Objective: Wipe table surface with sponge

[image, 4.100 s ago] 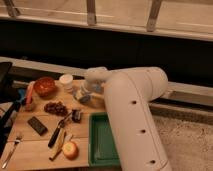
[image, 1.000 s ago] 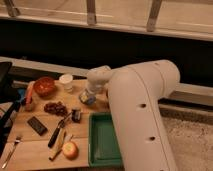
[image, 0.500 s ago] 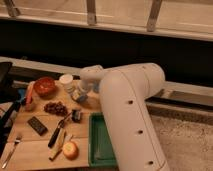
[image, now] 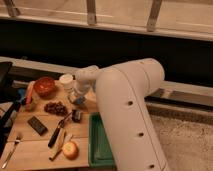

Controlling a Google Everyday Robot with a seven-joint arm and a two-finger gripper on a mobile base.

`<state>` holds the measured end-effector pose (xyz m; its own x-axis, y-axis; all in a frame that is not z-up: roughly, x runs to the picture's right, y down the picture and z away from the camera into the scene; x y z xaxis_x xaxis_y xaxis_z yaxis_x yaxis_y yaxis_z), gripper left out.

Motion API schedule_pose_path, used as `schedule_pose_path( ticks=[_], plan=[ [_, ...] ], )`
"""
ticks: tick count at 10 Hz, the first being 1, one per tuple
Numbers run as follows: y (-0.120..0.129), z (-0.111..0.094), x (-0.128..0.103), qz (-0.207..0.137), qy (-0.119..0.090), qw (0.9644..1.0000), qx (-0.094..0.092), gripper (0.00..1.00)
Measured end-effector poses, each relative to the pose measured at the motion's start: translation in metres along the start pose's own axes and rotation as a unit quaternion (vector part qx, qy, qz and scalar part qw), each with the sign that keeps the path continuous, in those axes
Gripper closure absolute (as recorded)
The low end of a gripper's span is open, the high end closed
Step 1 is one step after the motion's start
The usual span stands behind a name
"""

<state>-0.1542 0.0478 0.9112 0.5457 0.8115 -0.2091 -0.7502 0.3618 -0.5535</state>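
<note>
The table surface is a light-brown wooden top at the lower left. My gripper points down at the end of the big white arm, just right of the white cup. It is shut on the sponge, a small pale block with a blue-grey face, and presses it onto the wood. The wrist hides the sponge's upper part.
On the table are a red bowl, dark grapes, a carrot, a small dark cube, a flat black bar, a knife, an apple, a fork. A green tray lies beside the arm.
My gripper has moved a little left with the sponge, still near the white cup. The other objects have not moved.
</note>
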Motion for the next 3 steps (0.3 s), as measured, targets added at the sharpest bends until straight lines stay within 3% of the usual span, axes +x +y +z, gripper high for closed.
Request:
schedule_pose_path(
  ticks=[3],
  plan=[
    [-0.033,-0.020,0.030,0.007,0.001,0.9999,0.008,1.00]
  ],
)
